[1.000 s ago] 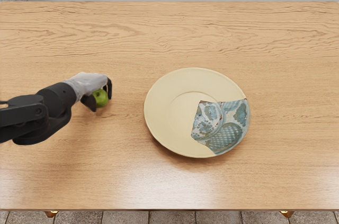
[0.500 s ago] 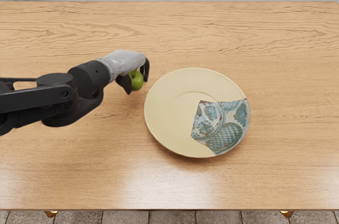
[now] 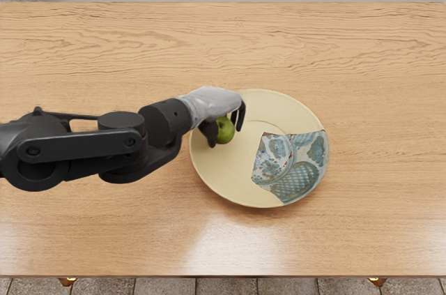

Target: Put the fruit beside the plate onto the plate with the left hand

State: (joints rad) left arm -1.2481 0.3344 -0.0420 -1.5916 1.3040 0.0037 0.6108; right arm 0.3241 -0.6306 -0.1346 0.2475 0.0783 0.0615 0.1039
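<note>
Fruit over crockery, that's the picture: the small round green fruit (image 3: 224, 130) sits pinched in my left robot hand (image 3: 214, 108), dark fingers (image 3: 240, 115) curled down on its far side and the dark thumb tucked under at its near side. That grip from above leaves the underside of the fruit free, which is what I want for setting it down.

My dark arm (image 3: 83, 150) reaches in from nine o'clock, low across the light wooden tabletop (image 3: 209, 37), and the robot hand hangs just inside the rim of the wide cream-coloured round plate (image 3: 216, 173), at about ten o'clock on the plate's face. So the fruit is above the plate, not beside it. Whether it rests on the surface or floats just clear, I cannot tell from this angle.

Down at four o'clock on the plate lies a blue-green patterned patch (image 3: 289, 159), well apart from the fruit, so it shouldn't interfere.

My read: the carry is all but done and the release is what remains. I'd lower until the fruit bears on the plate, then spread the fingers gently. It's round, and this spot is on the sloping rim band, so a careless drop could send it rolling, possibly back off at nine o'clock. My right robot hand isn't in the picture.
</note>
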